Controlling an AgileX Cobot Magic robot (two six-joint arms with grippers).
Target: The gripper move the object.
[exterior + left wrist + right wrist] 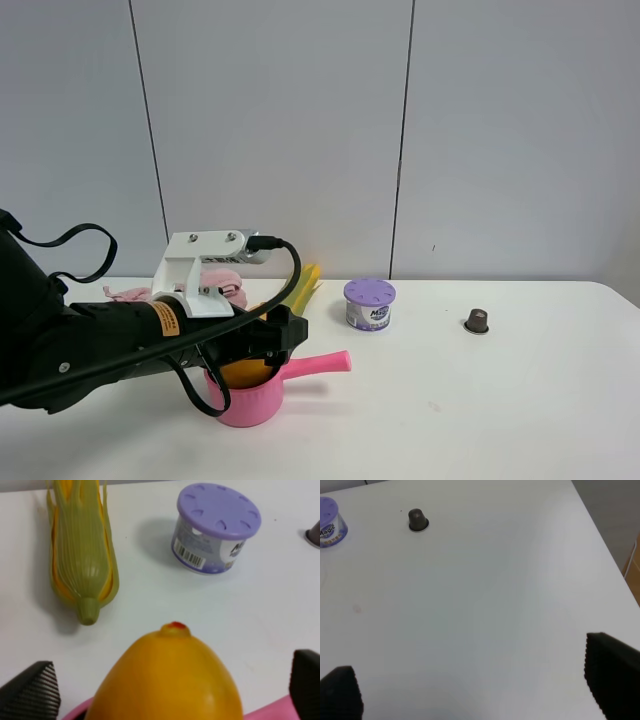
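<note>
The orange-yellow mango (245,372) sits in a pink pot (250,406) at the front left of the white table. In the left wrist view the mango (170,680) fills the space between my two black fingers, with a gap on each side, above the pot's pink rim (270,713). My left gripper (264,350) is open around the mango, on its thick black arm with the white bracket. My right gripper (475,680) is open and empty over bare table; it does not show in the exterior high view.
A green-yellow corn cob (305,285) (82,565) lies behind the pot. A purple-lidded can (369,304) (215,527) stands to its right and a small dark capsule (476,321) (418,520) farther right. The pot's handle (320,363) points right. A pink object (222,281) lies behind the arm.
</note>
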